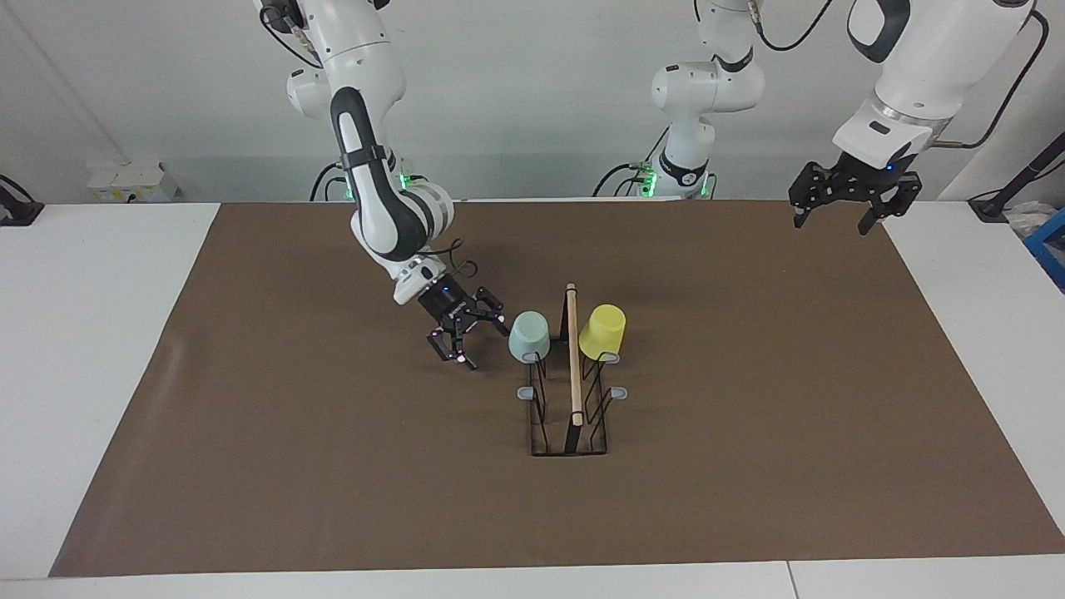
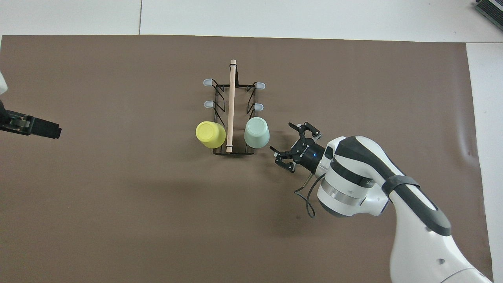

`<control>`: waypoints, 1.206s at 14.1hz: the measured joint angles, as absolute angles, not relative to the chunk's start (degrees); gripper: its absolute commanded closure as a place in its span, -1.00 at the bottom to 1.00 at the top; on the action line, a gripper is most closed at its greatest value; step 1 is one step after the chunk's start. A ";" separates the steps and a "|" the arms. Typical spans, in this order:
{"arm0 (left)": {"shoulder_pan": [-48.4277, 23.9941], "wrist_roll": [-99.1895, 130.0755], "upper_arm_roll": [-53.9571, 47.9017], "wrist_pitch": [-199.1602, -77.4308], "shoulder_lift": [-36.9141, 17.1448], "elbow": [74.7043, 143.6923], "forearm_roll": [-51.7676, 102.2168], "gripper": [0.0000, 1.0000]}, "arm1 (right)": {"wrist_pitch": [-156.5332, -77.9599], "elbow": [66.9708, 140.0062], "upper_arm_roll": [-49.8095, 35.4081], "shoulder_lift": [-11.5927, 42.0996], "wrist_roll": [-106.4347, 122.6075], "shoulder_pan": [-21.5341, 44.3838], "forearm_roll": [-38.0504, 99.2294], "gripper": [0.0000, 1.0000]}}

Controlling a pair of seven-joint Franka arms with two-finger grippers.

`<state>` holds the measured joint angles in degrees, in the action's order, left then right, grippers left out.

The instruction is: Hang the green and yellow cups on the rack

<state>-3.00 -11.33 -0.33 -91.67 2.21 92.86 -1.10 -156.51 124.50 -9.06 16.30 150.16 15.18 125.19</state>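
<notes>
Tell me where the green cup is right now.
The green cup sits upturned on the rack, on the prong nearest the robots on the right arm's side, across the wooden dowel from the yellow cup. The open right gripper is just beside it, not touching.

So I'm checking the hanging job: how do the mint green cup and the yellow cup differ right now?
The pale mint green plastic cup hangs on the black wire rack's right-arm side of the wooden dowel; the bright yellow plastic cup hangs on the left-arm side. The open right gripper is beside the green cup; no gripper is near the yellow. Both are upside down on the prongs nearest the robots.
</notes>
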 measured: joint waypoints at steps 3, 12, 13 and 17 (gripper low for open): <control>-3.00 -11.33 -0.33 -91.67 2.21 92.86 -1.10 -1.00 | -159.62 123.81 -8.88 15.75 150.50 14.45 113.38 -1.00; -3.00 -11.33 -0.33 -91.67 2.22 92.87 -1.10 -1.00 | -160.99 123.25 -8.62 13.64 150.71 7.63 90.22 -1.00; -3.00 -11.33 -0.34 -91.67 2.22 92.87 -1.10 -1.00 | -160.85 123.20 -8.61 13.62 150.61 6.33 84.85 -1.00; -2.53 -11.32 -0.18 -91.69 2.26 92.87 -1.10 -1.00 | -153.76 121.17 -8.41 13.39 150.42 -3.17 61.50 -1.00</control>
<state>-2.53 -11.32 -0.18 -91.69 2.26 92.87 -1.10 -153.76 121.17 -8.41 13.39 150.42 -3.17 61.50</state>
